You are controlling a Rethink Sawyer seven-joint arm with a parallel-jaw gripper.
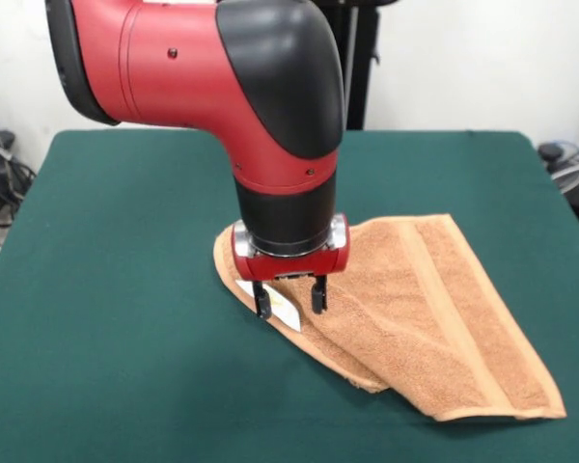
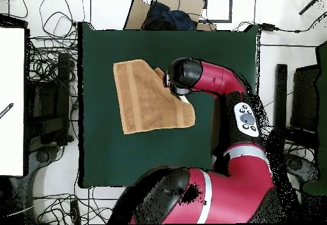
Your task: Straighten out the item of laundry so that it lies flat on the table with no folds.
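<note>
Arm point(image 1: 270, 87) comes down from the top of the front view, red shell with a black elbow cap, wrist pointing straight down over the towel's point(image 1: 415, 309) left end. In the overhead view the arm point(image 2: 223, 85) reaches from the base at the bottom and bends left across the worktop point(image 2: 102, 152), elbow cap covering the towel's point(image 2: 144, 101) right edge. Tool point(image 1: 289, 296) spread, two short black fingers point(image 1: 261, 300) apart, tips at or just above the cloth, straddling the white tag point(image 1: 282, 309); cannot tell if they touch it. Nothing pinched.

Towel is tan-orange terry, looped nap, with smooth woven bands running across its width. It lies on the worktop point(image 1: 106, 289) right of centre in the front view, not flat: one side is folded over on a diagonal, giving a double layer and a rounded edge at the tool end. Far corner points sharply toward the lower right. Worktop is dark green, felt-like, matte, rectangular.
</note>
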